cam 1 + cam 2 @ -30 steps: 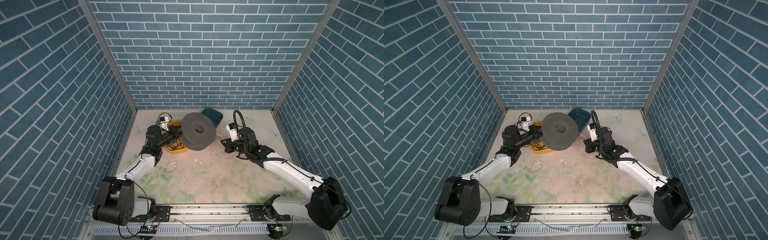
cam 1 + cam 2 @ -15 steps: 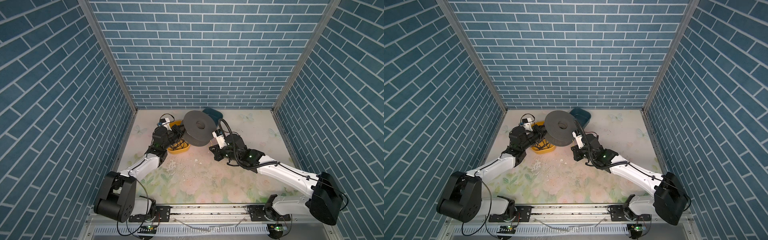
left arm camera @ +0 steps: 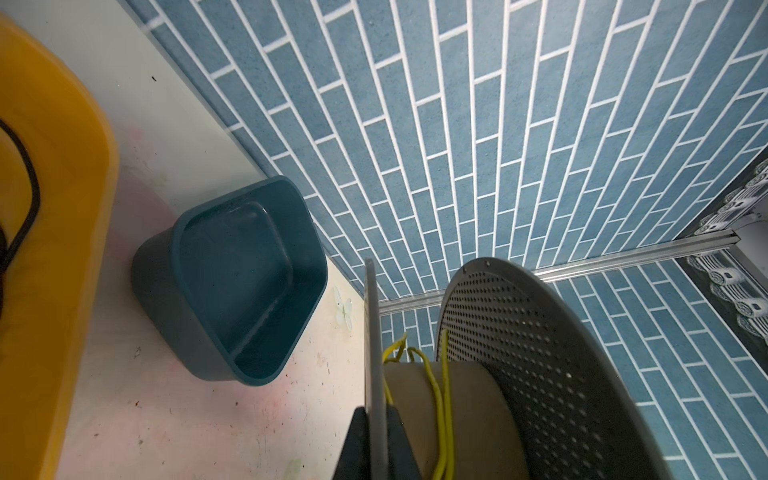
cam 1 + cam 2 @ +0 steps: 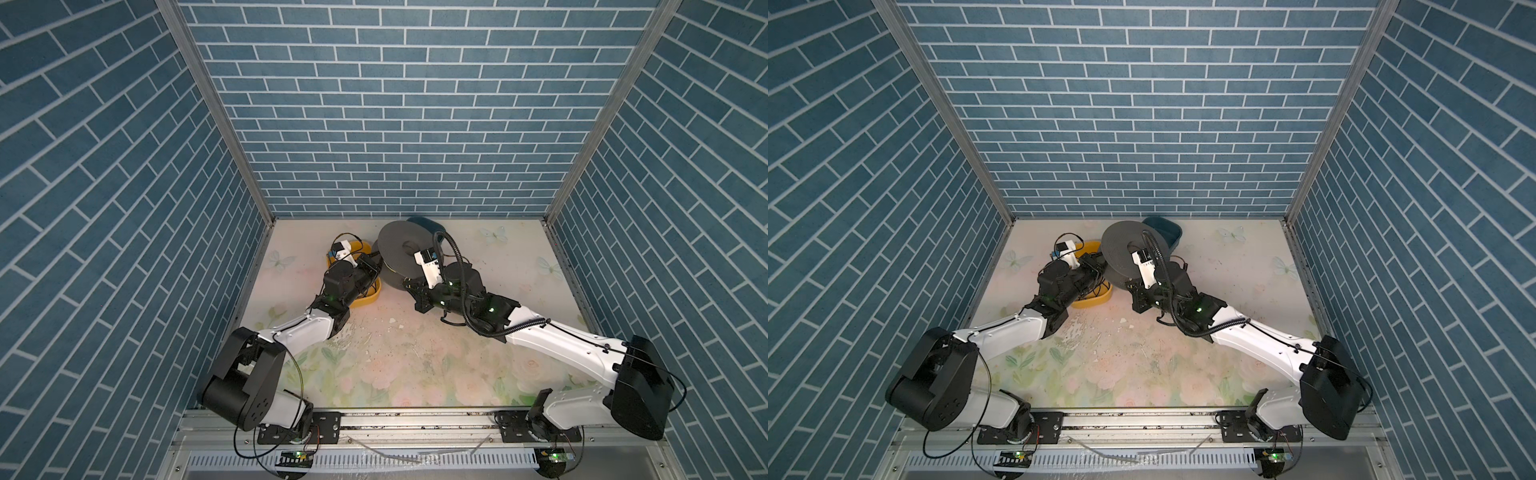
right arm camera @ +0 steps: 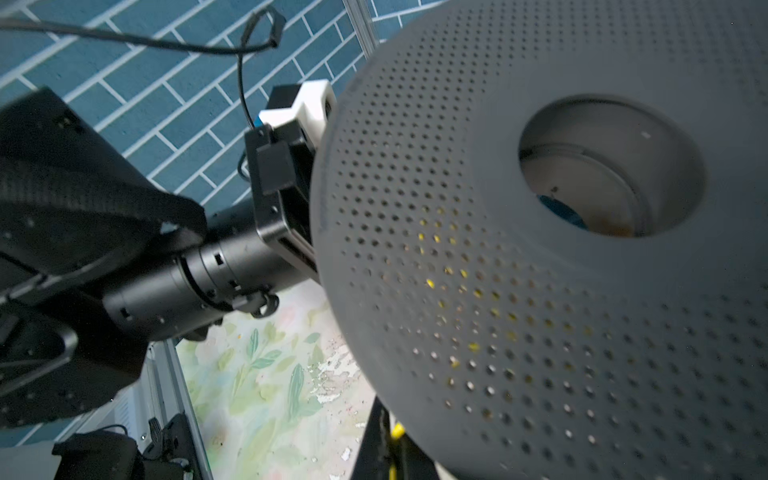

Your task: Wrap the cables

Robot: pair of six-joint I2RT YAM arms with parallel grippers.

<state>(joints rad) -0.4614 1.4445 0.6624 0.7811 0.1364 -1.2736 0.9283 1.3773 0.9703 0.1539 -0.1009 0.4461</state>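
Note:
A grey perforated spool (image 4: 405, 249) (image 4: 1125, 245) stands tilted off the table at the back, in both top views. My left gripper (image 3: 376, 440) is shut on the thin edge of one flange (image 3: 372, 332). The yellow cables (image 3: 440, 399) run in a few turns round the spool's tan core, next to the other flange (image 3: 540, 374). My right gripper (image 5: 386, 444) sits just under the spool (image 5: 540, 291), shut on a bit of yellow cable (image 5: 397, 431). In the top views it (image 4: 409, 286) is at the spool's near edge.
A yellow bin (image 4: 365, 297) (image 3: 54, 208) with thin black wires lies under my left wrist. A teal bin (image 4: 432, 226) (image 3: 249, 266) stands behind the spool by the back wall. Tiled walls close three sides; flecks litter the floral mat (image 4: 395, 353).
My right gripper has swung left from beside the spool to under its near edge. The left arm has carried the spool slightly back and to the right.

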